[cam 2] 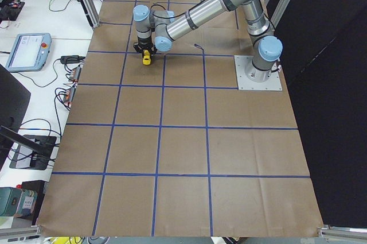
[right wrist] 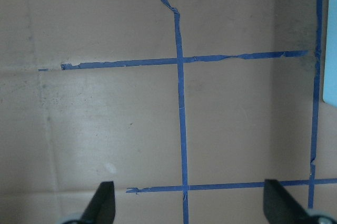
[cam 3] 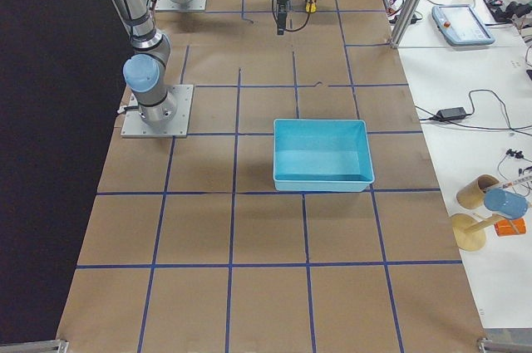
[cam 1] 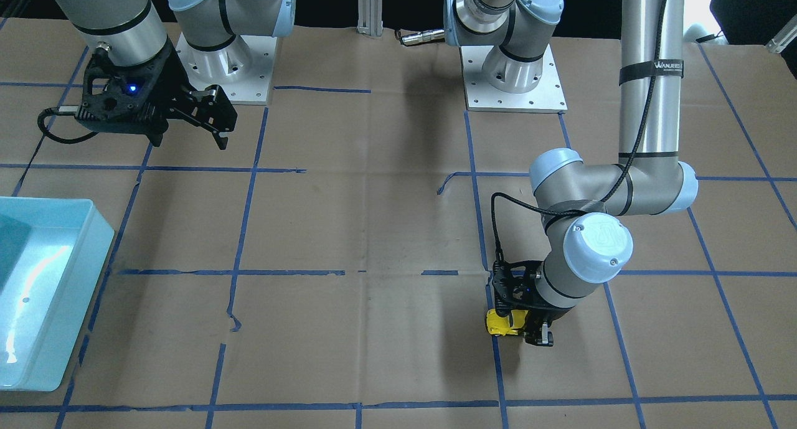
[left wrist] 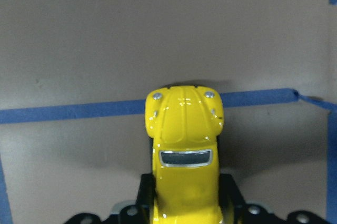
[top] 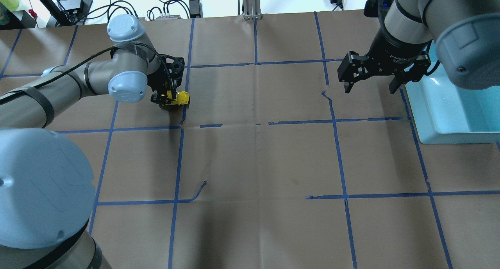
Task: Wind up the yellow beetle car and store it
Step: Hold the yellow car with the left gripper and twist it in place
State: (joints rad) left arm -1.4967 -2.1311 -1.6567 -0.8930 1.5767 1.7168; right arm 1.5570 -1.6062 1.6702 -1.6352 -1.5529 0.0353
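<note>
The yellow beetle car is held between the fingers of my left gripper, nose pointing away from the wrist. The gripper is shut on the car's rear body. The car sits at table level on a blue tape line left of centre; I cannot tell whether its wheels touch the paper. It also shows in the front-facing view. My right gripper is open and empty above the table on the far right, and its spread fingers show in the right wrist view.
A light blue bin stands at the table's right edge, beside the right gripper; it also shows in the front-facing view. Brown paper with a blue tape grid covers the table. Arm base plates sit on the robot's side.
</note>
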